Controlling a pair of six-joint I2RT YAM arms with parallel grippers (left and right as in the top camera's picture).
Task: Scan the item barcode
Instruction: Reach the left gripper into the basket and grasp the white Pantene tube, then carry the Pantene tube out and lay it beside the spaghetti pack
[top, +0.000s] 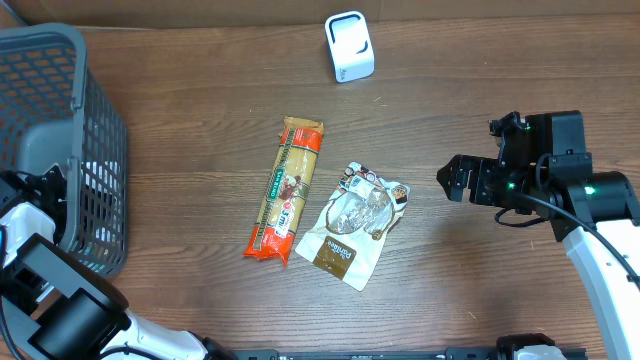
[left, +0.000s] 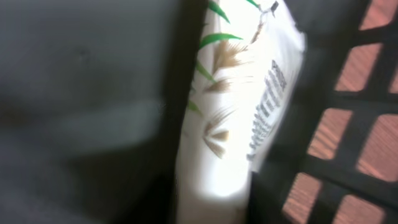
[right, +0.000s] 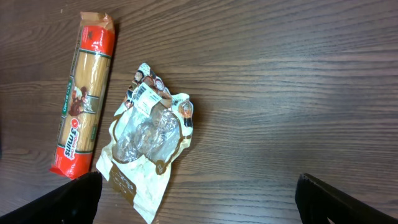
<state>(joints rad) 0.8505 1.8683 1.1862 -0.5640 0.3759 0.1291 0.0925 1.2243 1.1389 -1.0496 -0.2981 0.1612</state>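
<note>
White packet (left: 230, 124) sits in the basket (left: 348, 163) by the left gripper (top: 50, 188), grip unclear; right gripper (right: 199, 190) gapes open.

White arm links (top: 600, 262), black wrist housing (top: 548, 150), black right gripper (right: 198, 190), small green light (top: 589, 190), thin black cable (top: 566, 213)

Dark grey plastic mesh basket (top: 60, 120) at the left edge of the brown wooden table (top: 200, 80), white leaf-printed packet (left: 230, 106) inside it against the mesh wall, small white box-shaped scanner (top: 349, 46) far middle, long orange spaghetti packet (top: 286, 188) at centre, crinkled clear-and-tan snack pouch (top: 355, 225) just right of it.
</note>
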